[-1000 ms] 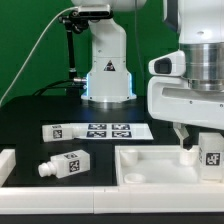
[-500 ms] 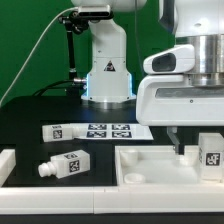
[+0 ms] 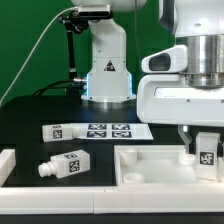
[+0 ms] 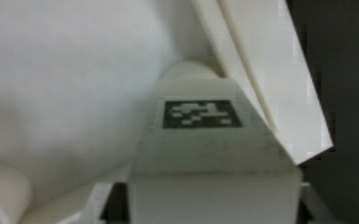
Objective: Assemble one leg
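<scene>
My gripper (image 3: pixel 205 148) is at the exterior view's right, over the right end of the white tray-like tabletop (image 3: pixel 150 172). It is shut on a leg (image 3: pixel 208 152), a small white block that stands upright with its tag facing the camera. In the wrist view this leg (image 4: pixel 202 112) fills the gap between my two dark fingers (image 4: pixel 108 200), with the tabletop's inside (image 4: pixel 69 80) and its rim (image 4: pixel 247 50) behind it. A second leg (image 3: pixel 65 165) lies on its side on the black table, left of the tabletop, its round stub pointing left.
The marker board (image 3: pixel 97 130) lies flat behind the lying leg. The robot's base (image 3: pixel 107 70) stands at the back with a black cable on its left. Another white part (image 3: pixel 5 160) shows at the left edge.
The wrist has turned and the hand has shifted a little to the exterior view's left, so its fingers now stand on both sides of the upright leg. The leg has hardly moved.
</scene>
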Controlling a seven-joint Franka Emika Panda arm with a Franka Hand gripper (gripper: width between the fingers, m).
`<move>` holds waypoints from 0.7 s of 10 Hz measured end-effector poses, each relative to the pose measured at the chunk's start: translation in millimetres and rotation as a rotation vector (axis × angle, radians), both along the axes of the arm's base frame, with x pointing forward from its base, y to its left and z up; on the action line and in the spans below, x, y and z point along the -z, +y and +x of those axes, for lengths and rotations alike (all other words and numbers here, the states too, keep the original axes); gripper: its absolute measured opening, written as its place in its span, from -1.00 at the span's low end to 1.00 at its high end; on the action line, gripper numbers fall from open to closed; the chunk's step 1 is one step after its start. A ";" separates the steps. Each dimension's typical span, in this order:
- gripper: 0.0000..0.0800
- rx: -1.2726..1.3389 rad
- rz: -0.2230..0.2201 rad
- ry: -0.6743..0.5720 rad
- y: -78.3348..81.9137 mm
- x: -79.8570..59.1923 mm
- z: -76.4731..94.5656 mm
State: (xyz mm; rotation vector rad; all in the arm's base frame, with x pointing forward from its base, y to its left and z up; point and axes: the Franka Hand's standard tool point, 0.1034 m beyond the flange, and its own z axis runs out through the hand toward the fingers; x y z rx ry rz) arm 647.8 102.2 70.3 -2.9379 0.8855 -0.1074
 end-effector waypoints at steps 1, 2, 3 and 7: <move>-0.29 0.120 0.001 0.006 0.4 0.4 -0.4; -0.29 0.252 0.009 0.015 -1.1 0.8 -1.1; -0.29 0.382 0.023 0.026 -2.7 1.1 -1.9; -0.29 1.018 0.130 0.085 -5.9 2.7 -7.5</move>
